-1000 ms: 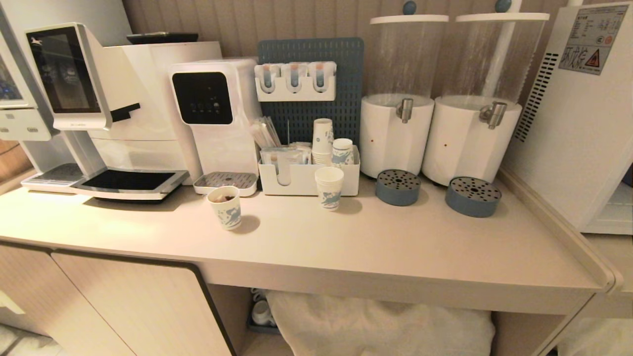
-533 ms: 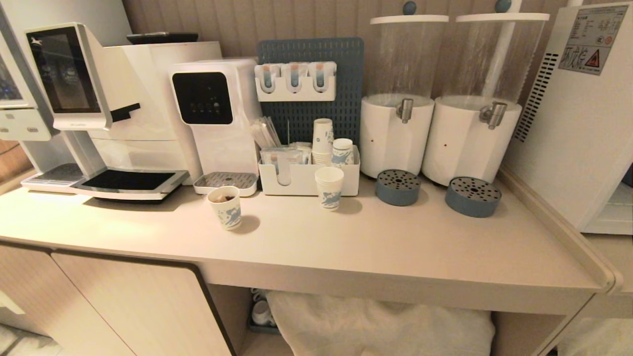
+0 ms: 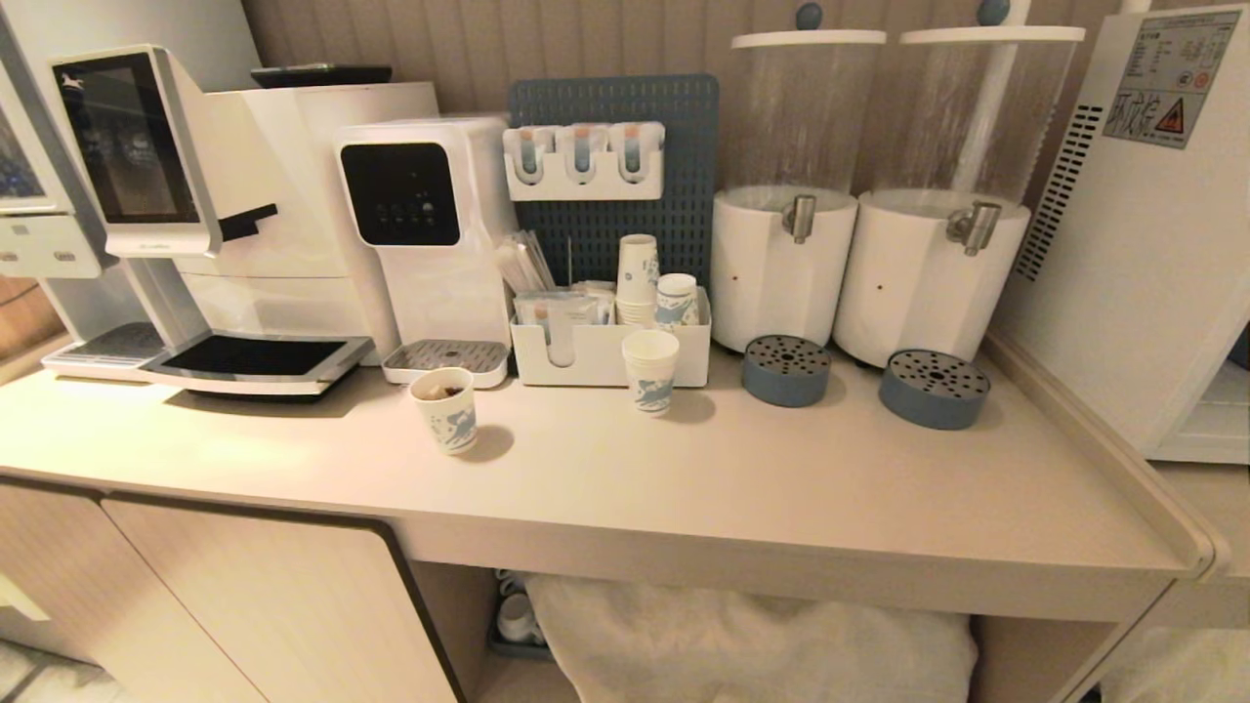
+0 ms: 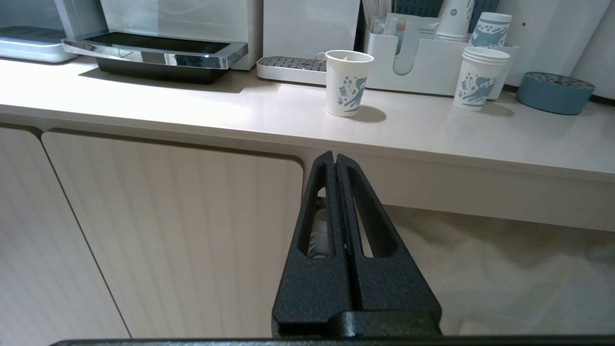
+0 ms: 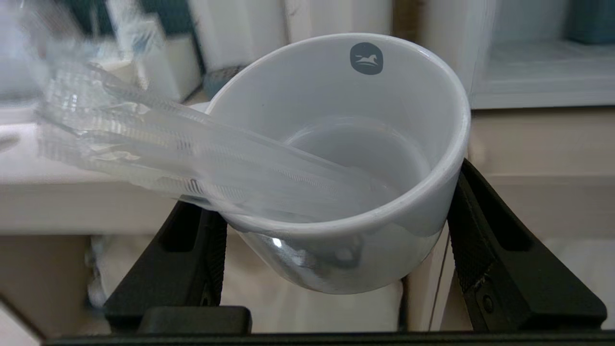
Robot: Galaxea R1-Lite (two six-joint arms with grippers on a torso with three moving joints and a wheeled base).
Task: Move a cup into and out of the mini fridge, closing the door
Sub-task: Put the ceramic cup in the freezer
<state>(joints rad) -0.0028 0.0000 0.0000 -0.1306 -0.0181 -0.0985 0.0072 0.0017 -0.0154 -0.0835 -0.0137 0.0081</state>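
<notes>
I hold the cup (image 5: 346,158) in my right gripper (image 5: 331,269), jaws spread wide and pressed on its two sides, mouth tipped toward my wrist. A clear plastic wrapper (image 5: 158,144) lies across its rim. Past it, slightly to the right, the mini fridge (image 3: 1152,244) stands at the counter's (image 3: 684,478) end, nearest this arm. My left gripper (image 4: 336,166) hangs low before the cabinet (image 4: 168,230), jaws pressed together, empty.

On my head view the worktop (image 3: 781,488) carries a coffee machine (image 3: 195,215), a water dispenser (image 3: 430,234), a blue pegboard (image 3: 684,127), two drink dispensers (image 3: 781,264) and two paper cups (image 3: 445,410) standing apart; a white organizer (image 3: 605,356) holds more cups.
</notes>
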